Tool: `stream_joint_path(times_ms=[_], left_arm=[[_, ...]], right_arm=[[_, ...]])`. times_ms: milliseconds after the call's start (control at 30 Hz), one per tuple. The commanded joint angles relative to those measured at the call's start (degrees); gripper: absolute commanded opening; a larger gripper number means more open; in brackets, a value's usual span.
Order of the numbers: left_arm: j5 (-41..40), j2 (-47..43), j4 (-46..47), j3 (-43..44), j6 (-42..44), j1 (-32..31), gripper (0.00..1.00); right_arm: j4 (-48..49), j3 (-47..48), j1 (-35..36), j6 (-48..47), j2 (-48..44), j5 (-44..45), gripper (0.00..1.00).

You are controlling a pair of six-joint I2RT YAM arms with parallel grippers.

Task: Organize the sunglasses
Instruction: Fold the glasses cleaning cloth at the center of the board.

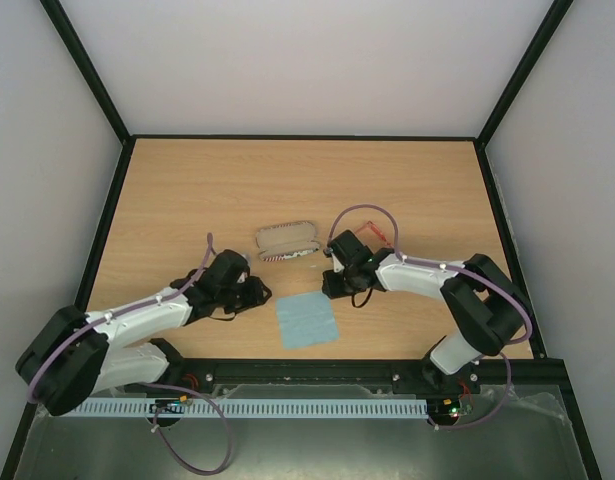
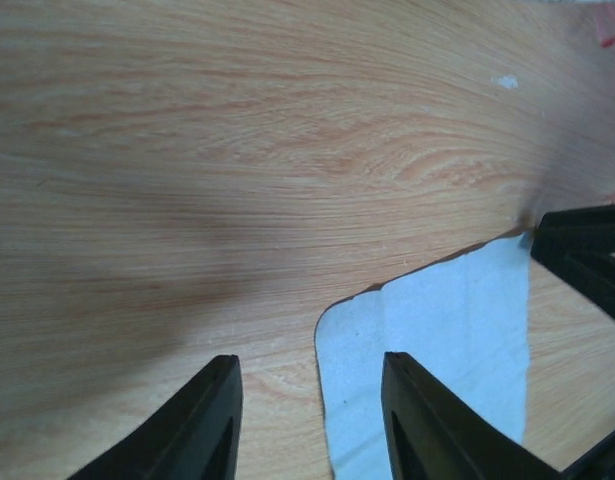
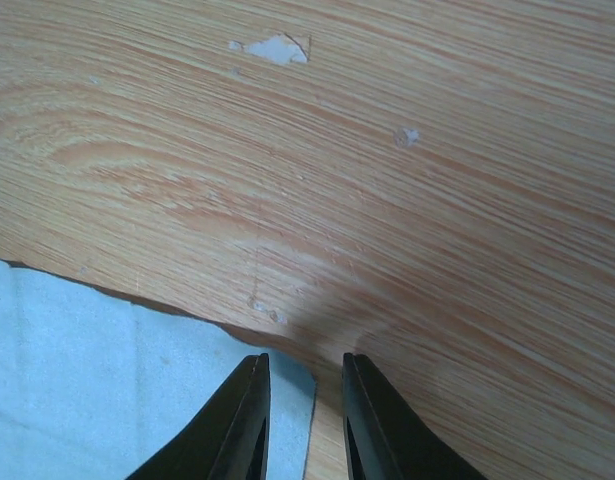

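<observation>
I look down from above and see the sunglasses [image 1: 367,233]. They are thin and red. They lie on the wood table [image 1: 187,190], far from me, just behind my right arm. My arm hides part of them. Nothing holds them.

To their left is the long case [image 1: 287,240]. Its lid is up. The case and the glasses are near each other but do not touch.

A square of light blue cloth [image 1: 307,320] lies flat on the table, closer to me than the case. Both arms reach in low toward it, one from each side.

My left gripper [image 1: 259,294] is at the cloth's left side. In its own camera the two black fingers [image 2: 222,420] stand apart. I see wood between them and a rounded cloth corner by one finger. They hold nothing.

My right gripper [image 1: 333,288] is at the top right corner of the cloth. Its fingers [image 3: 249,420] are close together with a thin gap. The cloth corner sits in that gap, lying flat. I see no pinch on it.
</observation>
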Motion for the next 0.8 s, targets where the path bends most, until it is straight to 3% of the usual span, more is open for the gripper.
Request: stream_joint_path(times_ms=[0, 133, 300, 767], left_arm=[[-0.7, 2.5, 2.3, -0.7, -0.4, -0.9, 0.46], [-1.4, 2.1, 3.0, -1.8, -1.1, -1.3, 0.50], [-1.5, 1.8, 2.7, -2.0, -1.2, -1.4, 0.50], [-1.5, 1.1, 3.3, -2.4, -1.6, -1.5, 0.50]], right_arm=[[-0.4, 0.2, 1.2, -0.2, 1.7, 1.5, 0.22], [0.1, -0.3, 1.5, 0.1, 2.2, 2.3, 0.22], [0.0, -0.2, 1.8, 0.2, 3.5, 3.0, 0.17], [-2.1, -1.2, 5.0, 1.9, 4.3, 9.3, 0.16]])
